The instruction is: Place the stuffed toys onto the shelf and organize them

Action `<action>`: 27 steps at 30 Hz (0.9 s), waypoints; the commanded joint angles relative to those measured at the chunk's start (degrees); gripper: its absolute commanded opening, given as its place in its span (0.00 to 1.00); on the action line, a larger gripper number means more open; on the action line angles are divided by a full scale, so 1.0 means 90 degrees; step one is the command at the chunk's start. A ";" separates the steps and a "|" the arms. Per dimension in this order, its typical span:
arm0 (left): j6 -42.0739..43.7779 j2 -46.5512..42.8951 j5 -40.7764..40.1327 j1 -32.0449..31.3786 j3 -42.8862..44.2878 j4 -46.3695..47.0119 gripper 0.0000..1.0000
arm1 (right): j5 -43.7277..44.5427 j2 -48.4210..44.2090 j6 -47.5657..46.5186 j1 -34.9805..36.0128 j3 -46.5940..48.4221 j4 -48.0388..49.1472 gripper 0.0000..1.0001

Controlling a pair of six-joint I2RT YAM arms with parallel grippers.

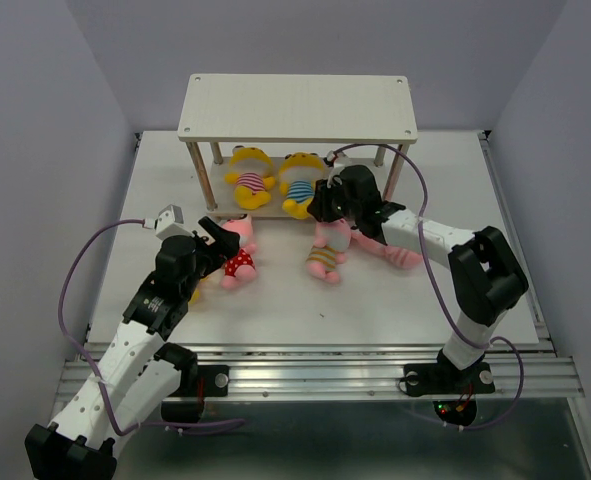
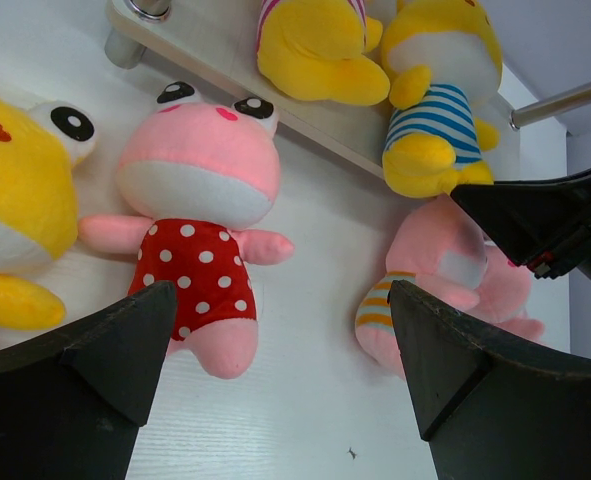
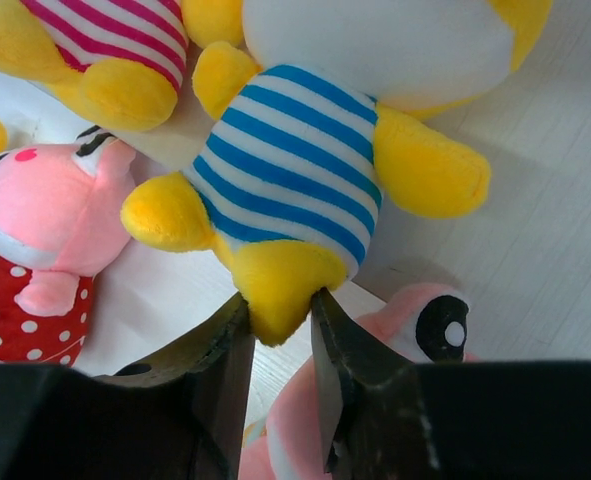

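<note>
– Toys: where do they lie?
– Two yellow ones lie side by side on the lower board (image 2: pixel 215 45) of the shelf (image 1: pixel 297 105); the pink-striped toy (image 1: pixel 250 175) is on the left and the blue-striped toy (image 3: pixel 295 150) on the right, its legs at the board's front edge.
– And the rest?
– On the table (image 1: pixel 395 310), in front of the shelf; the polka-dot toy (image 2: pixel 195 200) lies on its back left of centre, with a yellow toy (image 2: pixel 15 200) just beside it, mostly hidden under the left arm (image 1: pixel 140 320) in the top view; the orange-striped toy (image 1: pixel 325 255) lies right of centre, and a third pink toy (image 1: pixel 393 252) lies just beside it, partly under the right arm (image 1: pixel 480 275).
– The grippers?
– The right gripper (image 3: pixel 280 305) pinches one foot of the blue-striped toy; its fingers (image 3: pixel 340 350) stand a narrow gap apart and the foot touches both; the left gripper (image 2: pixel 283 300) hangs over the polka-dot toy, spread wide and apart from it.
</note>
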 commanded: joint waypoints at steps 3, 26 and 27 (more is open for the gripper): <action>0.0059 -0.0001 -0.0088 -0.0039 0.0047 0.0000 0.99 | 0.0044 -0.0222 0.0127 -0.0036 0.0138 0.0118 0.42; -0.1453 0.0721 -0.1298 0.0019 0.0603 -0.2216 0.99 | -0.0473 -0.1668 0.0576 -0.0036 -0.0700 -0.0351 1.00; -0.1599 0.0905 -0.1328 0.0087 0.0681 -0.2420 0.99 | -0.0454 -0.1823 0.0625 -0.0036 -0.0837 -0.0370 1.00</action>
